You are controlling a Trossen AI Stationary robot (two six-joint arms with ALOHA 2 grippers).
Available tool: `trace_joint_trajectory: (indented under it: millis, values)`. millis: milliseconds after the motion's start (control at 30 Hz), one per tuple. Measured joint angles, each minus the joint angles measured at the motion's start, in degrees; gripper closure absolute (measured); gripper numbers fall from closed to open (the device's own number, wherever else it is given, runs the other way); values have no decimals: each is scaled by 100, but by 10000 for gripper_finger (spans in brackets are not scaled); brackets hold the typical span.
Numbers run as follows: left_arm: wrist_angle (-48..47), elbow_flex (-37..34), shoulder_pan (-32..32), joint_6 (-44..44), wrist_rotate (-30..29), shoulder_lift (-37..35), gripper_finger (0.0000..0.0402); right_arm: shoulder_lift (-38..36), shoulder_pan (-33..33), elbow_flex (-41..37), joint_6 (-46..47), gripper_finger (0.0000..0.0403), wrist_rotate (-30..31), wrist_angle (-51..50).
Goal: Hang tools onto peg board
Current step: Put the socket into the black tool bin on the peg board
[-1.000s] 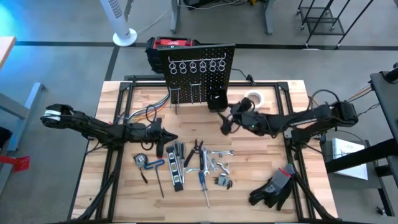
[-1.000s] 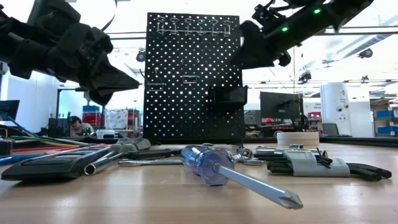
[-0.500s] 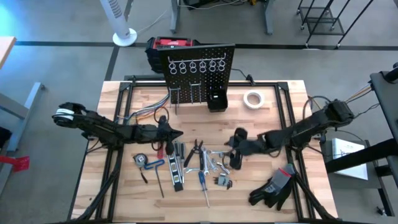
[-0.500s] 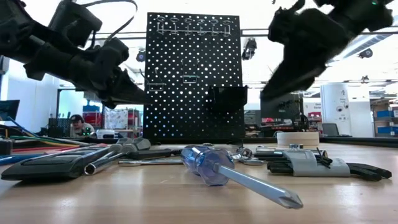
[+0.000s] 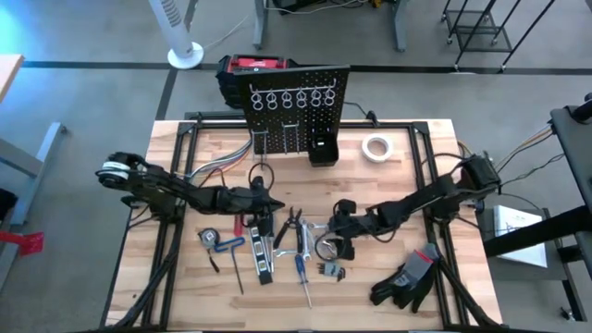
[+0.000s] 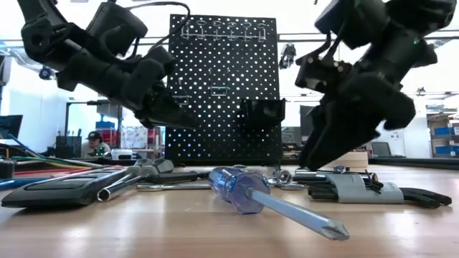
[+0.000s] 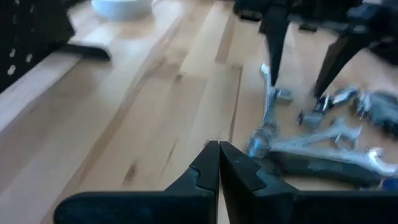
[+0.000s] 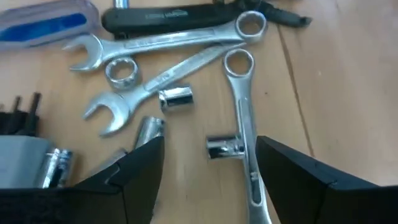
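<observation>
- The right gripper point(image 5: 326, 246) has its jaws spread apart and holding nothing; in the right wrist view its two fingers point(image 8: 140, 163) stand to either side of a silver wrench point(image 8: 244, 124) lying on the table.
- A second ago this gripper was up by the black bin point(image 5: 321, 148) of the peg board point(image 5: 294, 109); it has since swung toward the near side and come down low over the cluster of wrenches point(image 5: 322, 242) at the middle of the table point(image 5: 398, 176).
- The left gripper point(image 5: 265, 205) has its jaws pressed together on nothing, as the left wrist view shows at its fingertips point(image 7: 217, 163).
- It has moved to the right from where it was a second ago and now hangs over the far end of the tool pile, just above the black pliers point(image 5: 292, 225).
- The tools lie as before in the near middle of the table: the blue-handled screwdriver point(image 6: 247, 192) nearest the low camera, the hex key set point(image 6: 351, 188) to its right.
- The peg board stands upright at the far edge, its ring hooks point(image 5: 287, 98) bare.
- The white tape roll point(image 5: 375, 146) lies right of the board and the black gloves point(image 5: 407, 277) at the near right, both unmoved.
</observation>
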Motion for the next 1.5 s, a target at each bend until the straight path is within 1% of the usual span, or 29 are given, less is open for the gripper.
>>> trace_joint_trajectory:
  millis: [133,233,300,500,567,633,700,867,933,1000,1100,1200,1300,1400,1500]
  values:
    - [-35,-24,0,0,-1,-118,401,208,-115,50,-138,179,-117,136]
    - [-23,-77,0,-28,2,-195,401,271,-178,67,-187,200,-134,213]
    - [-99,-164,0,-84,-4,-285,401,280,-205,68,-203,221,-132,241]
    - [-59,-310,0,-173,-1,-463,401,119,-218,51,-224,300,-186,63]
    - [-30,-319,0,-175,0,-502,401,76,-218,53,-212,316,-176,32]
    - [-66,-330,0,-175,-2,-555,401,0,-218,37,-194,319,-167,-55]
    - [-35,-335,0,-175,-3,-592,401,-66,-220,30,-181,307,-168,-58]
    - [-35,-387,-2,-175,-2,-756,401,-97,-220,27,-197,241,-163,-256]
    - [-73,-437,-9,-190,-5,-833,401,-35,-222,23,-205,222,-164,-272]
    - [-54,-444,-16,-199,-3,-871,401,-23,-229,10,-203,211,-167,-370]
    - [-42,-467,-32,-213,-2,-919,401,21,-235,2,-184,209,-202,-360]
    - [-64,-467,-33,-223,-2,-939,401,12,-235,0,-190,221,-242,-386]
    - [-68,-467,-33,-253,-2,-952,401,10,-235,-4,-190,247,-275,-392]
    - [-66,-468,-33,-274,-2,-975,401,12,-231,-4,-180,287,-296,-403]
    - [-66,-476,-33,-313,0,-1022,401,11,-231,-4,-183,335,-296,-409]
